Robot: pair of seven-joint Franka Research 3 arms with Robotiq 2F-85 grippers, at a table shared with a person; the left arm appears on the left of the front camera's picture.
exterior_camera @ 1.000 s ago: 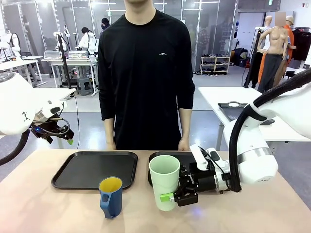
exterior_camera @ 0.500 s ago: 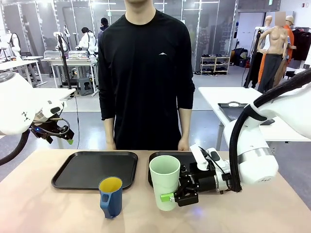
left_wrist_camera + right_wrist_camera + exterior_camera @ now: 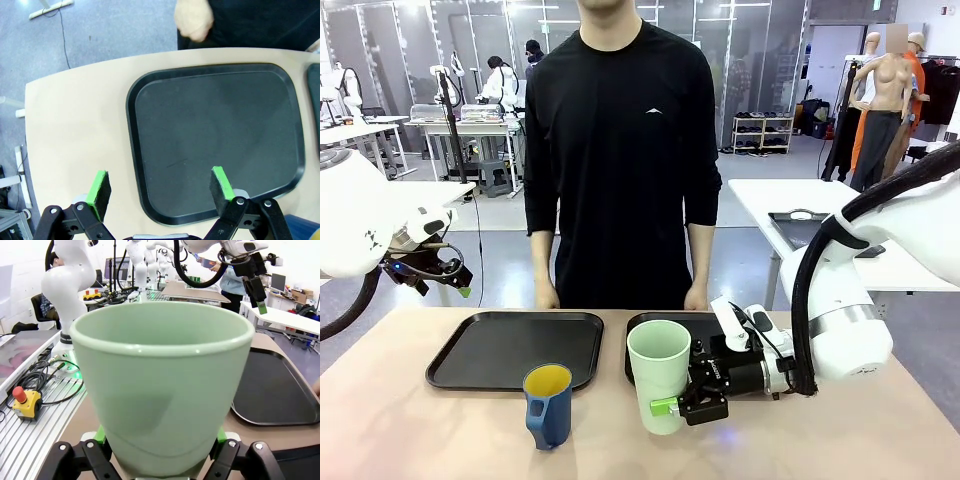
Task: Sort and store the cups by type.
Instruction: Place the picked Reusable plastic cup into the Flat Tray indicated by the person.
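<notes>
The tall mint-green tumbler (image 3: 658, 368) is held upright in the air above the table's front middle, before the right tray (image 3: 708, 322). My right gripper (image 3: 668, 406) comes in from the right, lying level, and is shut on the tumbler's lower wall. In the right wrist view the tumbler (image 3: 162, 390) rises wide between the green pads. The dark blue mug (image 3: 549, 404), yellow inside, stands free in front of the left tray (image 3: 515, 348). My left gripper (image 3: 458, 282) hangs open and empty above the table's left end. From its own camera the left gripper (image 3: 160, 187) looks down on the left tray (image 3: 215, 130).
A person in a black shirt stands at the far edge behind the trays, hands (image 3: 548, 297) hanging at the table's rim; one hand (image 3: 194, 20) is near the left tray's far side. Both black trays hold nothing. Bare wood lies at the front left and front right.
</notes>
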